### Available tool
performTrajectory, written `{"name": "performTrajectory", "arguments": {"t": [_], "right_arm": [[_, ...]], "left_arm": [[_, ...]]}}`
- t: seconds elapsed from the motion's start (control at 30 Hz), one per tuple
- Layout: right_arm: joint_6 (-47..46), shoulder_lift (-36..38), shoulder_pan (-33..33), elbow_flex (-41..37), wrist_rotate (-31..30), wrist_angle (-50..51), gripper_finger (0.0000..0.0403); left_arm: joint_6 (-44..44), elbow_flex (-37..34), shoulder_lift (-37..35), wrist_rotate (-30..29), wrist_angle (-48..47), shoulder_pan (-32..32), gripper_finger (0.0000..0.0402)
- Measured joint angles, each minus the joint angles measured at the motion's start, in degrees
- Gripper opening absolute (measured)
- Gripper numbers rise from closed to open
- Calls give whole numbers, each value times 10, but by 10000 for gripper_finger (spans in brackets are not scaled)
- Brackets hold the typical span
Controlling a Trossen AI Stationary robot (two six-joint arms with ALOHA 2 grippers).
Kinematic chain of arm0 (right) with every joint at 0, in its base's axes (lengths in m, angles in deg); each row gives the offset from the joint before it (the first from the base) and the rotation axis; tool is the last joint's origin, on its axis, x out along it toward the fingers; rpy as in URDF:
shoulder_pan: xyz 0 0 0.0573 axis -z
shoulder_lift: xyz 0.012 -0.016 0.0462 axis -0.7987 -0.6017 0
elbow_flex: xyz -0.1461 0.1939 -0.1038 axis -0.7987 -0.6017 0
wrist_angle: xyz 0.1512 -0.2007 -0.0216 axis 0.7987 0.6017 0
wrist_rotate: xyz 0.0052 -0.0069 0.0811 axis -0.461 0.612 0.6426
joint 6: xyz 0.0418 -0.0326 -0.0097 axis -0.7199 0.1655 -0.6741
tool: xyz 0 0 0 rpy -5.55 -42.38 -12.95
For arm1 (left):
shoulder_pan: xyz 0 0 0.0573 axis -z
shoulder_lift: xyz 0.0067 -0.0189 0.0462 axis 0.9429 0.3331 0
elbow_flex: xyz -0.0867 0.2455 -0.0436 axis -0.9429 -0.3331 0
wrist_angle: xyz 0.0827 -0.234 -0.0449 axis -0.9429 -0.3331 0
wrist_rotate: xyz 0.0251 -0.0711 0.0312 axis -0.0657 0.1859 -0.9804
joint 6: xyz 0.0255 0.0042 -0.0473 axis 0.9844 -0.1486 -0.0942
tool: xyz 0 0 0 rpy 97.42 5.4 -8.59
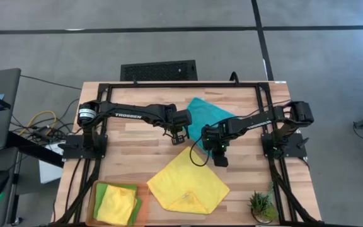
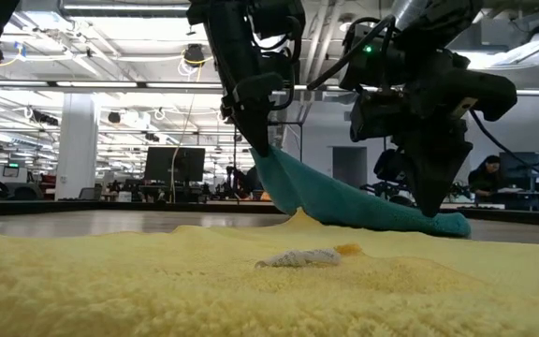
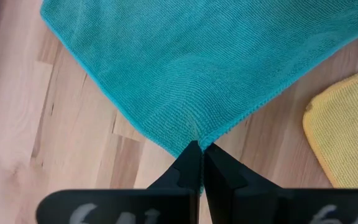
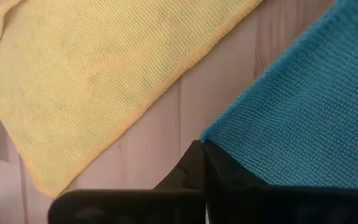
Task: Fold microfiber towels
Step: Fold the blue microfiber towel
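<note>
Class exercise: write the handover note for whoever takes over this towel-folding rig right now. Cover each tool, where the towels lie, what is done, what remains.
Left tool: shut on a corner of the teal towel, lifted off the table.
Right tool: shut on another corner of it, near the table.
Yellow towel: spread flat at the front, not folded.
Orange tray: holds a second yellow towel on the lime green towel, apparently folded.
Left: fold teal, then the spread yellow one.
</note>
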Motion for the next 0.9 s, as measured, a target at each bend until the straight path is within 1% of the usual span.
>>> {"name": "performTrajectory", "arguments": {"t": [0.07,0.17,0.43,0.6,0.73,0.9], "right_arm": [[-3,0,0,0,0,0,6],[-1,0,0,0,0,0,18],[2,0,0,0,-2,-3,96],[30,0,0,0,-33,-4,132],[28,0,0,0,-41,-4,140],[-2,0,-2,0,-29,2,134]], "left_arm": [[0,0,0,0,0,0,0],[0,0,0,0,0,0,0],[0,0,0,0,0,0,0],[0,0,0,0,0,0,0],[0,0,0,0,0,0,0],[0,0,0,0,0,0,0]]}}
